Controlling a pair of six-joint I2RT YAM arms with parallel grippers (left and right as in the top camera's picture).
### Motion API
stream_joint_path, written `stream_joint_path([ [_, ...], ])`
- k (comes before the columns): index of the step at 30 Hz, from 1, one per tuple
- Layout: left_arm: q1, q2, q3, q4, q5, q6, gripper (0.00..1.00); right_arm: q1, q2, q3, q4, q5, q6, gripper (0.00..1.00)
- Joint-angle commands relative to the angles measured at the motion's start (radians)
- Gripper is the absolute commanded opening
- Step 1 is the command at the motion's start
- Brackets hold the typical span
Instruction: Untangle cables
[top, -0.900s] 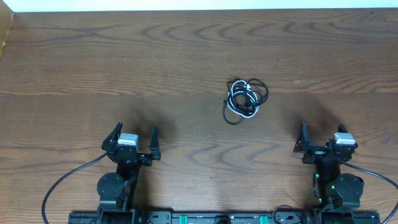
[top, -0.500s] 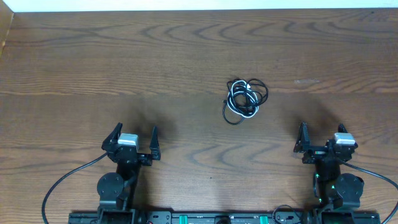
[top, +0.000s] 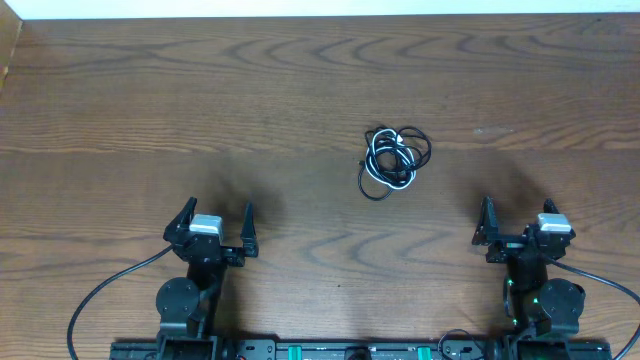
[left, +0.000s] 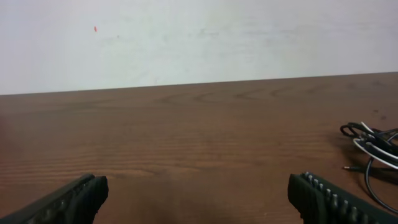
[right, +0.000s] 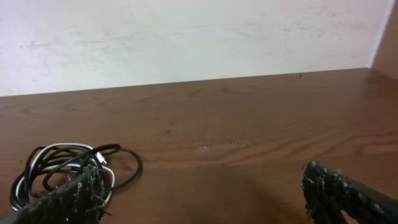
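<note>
Open tabletop (top: 150, 100) all round cables (top: 394, 158); approach free any side; wall (left: 199, 37) past far edge.

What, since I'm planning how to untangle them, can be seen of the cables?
The cables are thin flexible cords, black with one white, bunched into a small tangle of overlapping loops, with one black loop trailing toward the near edge. A small plug tip pokes out. They lie flat on the wooden table, right of centre. Only the table touches them.

cables (left: 373, 148) cut off at left wrist view's edge, their crossings unreadable overhead
</note>
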Motion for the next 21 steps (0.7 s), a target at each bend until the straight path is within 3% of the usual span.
stream_joint_path([
  [1, -0.002, 0.0, -0.01, 0.007, 0.037, 0.013, 0.98, 0.006, 0.001, -0.004, -0.001, 0.012, 0.013, 0.99],
  [13, -0.002, 0.0, -0.005, 0.035, 0.04, 0.012, 0.98, 0.006, 0.001, -0.004, -0.001, 0.012, 0.013, 0.99],
  [21, -0.002, 0.002, 0.039, 0.026, 0.04, -0.107, 0.98, 0.007, 0.001, -0.004, -0.001, 0.012, 0.013, 0.99],
])
